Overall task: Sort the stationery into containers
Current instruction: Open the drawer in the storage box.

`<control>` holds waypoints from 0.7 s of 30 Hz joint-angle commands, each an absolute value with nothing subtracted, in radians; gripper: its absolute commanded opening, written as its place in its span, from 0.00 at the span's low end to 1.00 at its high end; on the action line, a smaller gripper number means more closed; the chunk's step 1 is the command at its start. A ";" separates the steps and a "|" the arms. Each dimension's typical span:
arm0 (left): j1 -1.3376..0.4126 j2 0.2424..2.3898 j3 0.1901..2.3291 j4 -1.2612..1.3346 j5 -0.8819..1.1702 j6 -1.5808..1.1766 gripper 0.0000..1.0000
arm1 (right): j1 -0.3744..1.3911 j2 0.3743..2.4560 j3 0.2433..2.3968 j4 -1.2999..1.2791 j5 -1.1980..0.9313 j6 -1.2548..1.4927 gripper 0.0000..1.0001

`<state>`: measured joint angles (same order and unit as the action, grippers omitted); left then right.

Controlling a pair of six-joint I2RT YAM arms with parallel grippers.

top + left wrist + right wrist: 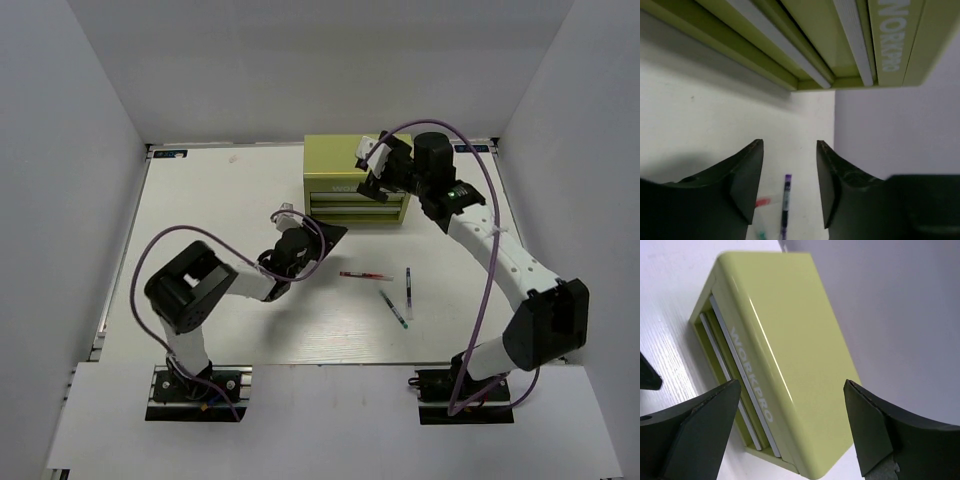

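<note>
The yellow-green WORKPRO tool chest (345, 175) stands at the back middle of the table, both front drawers shut. It also shows in the left wrist view (840, 45) and the right wrist view (790, 340). My right gripper (372, 168) hovers open and empty over the chest's right end (792, 385). My left gripper (322, 240) is open and empty, in front of the chest's left part (790, 145). A red pen (365, 275), a dark green pen (393, 309) and a whitish pen with dark tip (408, 292) (785, 202) lie on the table right of my left gripper. The light blue pen is not in view.
The white table (230, 200) is walled by white panels at the back and both sides. Purple cables loop over both arms. The right arm's elbow (545, 320) stands near the table's right edge.
</note>
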<state>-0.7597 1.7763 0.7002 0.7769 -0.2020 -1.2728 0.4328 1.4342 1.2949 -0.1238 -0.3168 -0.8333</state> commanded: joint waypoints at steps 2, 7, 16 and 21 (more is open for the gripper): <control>-0.746 1.867 0.793 0.973 -0.169 -1.325 0.61 | 0.407 1.526 1.350 -0.150 -0.322 -0.815 0.84; -0.736 1.957 0.876 0.983 -0.228 -1.325 0.70 | 0.382 1.608 1.442 -0.219 -0.310 -0.816 0.76; -0.718 2.048 0.969 0.922 -0.288 -1.365 0.68 | 0.354 1.690 1.526 -0.258 -0.294 -0.784 0.72; -0.718 2.082 1.002 0.885 -0.319 -1.374 0.62 | 0.345 1.706 1.546 -0.267 -0.291 -0.781 0.72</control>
<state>-0.7235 2.0800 0.9646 0.9039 -0.2817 -1.3628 0.3599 1.6939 1.4895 -0.2737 -0.2993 -0.7914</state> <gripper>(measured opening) 0.634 0.720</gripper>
